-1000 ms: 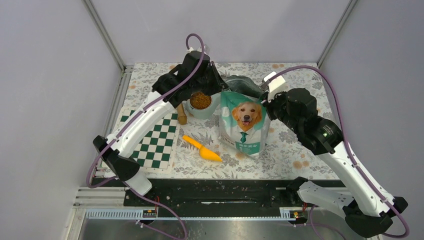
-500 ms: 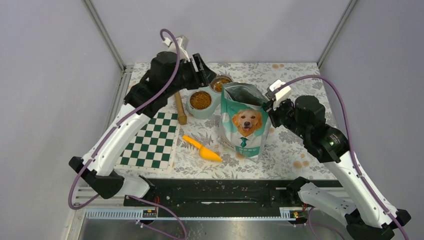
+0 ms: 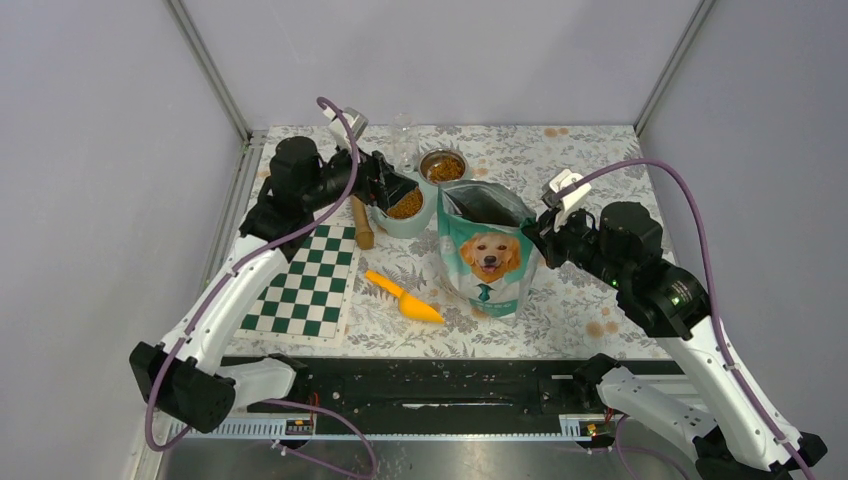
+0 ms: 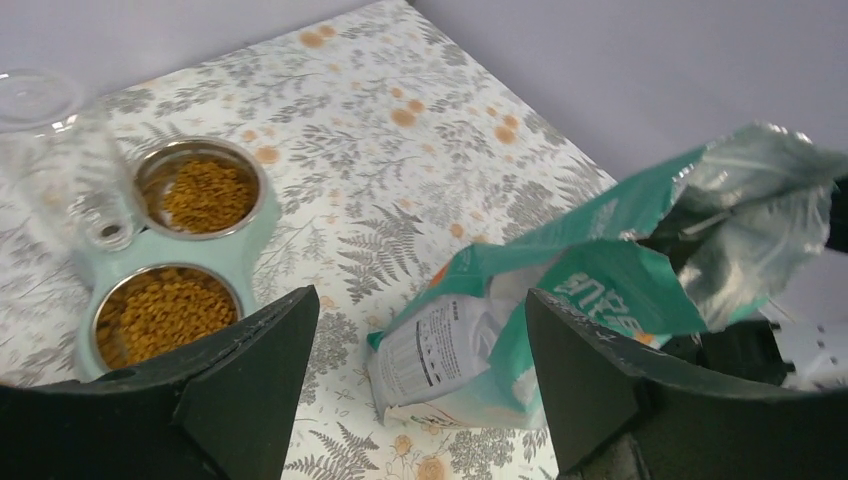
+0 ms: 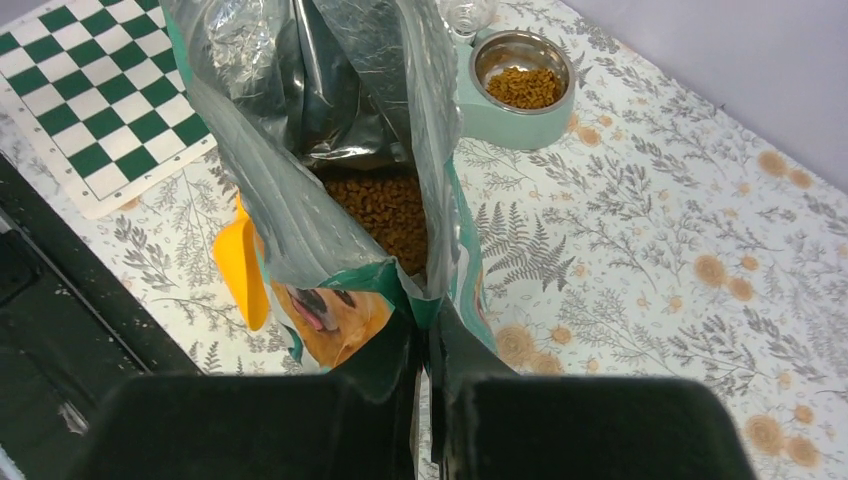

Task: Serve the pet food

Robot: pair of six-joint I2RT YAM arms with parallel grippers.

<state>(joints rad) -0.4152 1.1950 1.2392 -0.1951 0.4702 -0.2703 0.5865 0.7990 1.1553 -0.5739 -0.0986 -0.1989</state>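
Pet food (image 5: pixel 385 210): brown kibble, lying deep inside the open bag (image 3: pixel 487 255); further portions are sitting in both bowls of the feeder (image 4: pixel 255 235), at 10 o'clock from the bag in the top view. Bag: standing upright, mouth gaping. Right claw (image 5: pixel 425 370): gripping the bag's rim at 3 o'clock, fingers pressed together on the foil. Left claw (image 4: pixel 415 310): hanging above the feeder's 9 o'clock side, fingers spread apart, carrying nothing. Scoop (image 3: pixel 403 298): orange, lying flat at 8 o'clock from the bag, untouched. Bottle (image 4: pixel 85 175): clear, standing against the feeder. Mat (image 3: pixel 300 285): chequered, lying at 9 o'clock from the scoop. Handling note, as a judgement: the bowls are looking served, so the step in hand seems to be steadying the bag. The right claw should be holding the rim firmly and keeping the bag vertical, since a tilt towards 9 o'clock risks spilling kibble. The left claw should be travelling high, avoiding the bottle and the feeder's rim.
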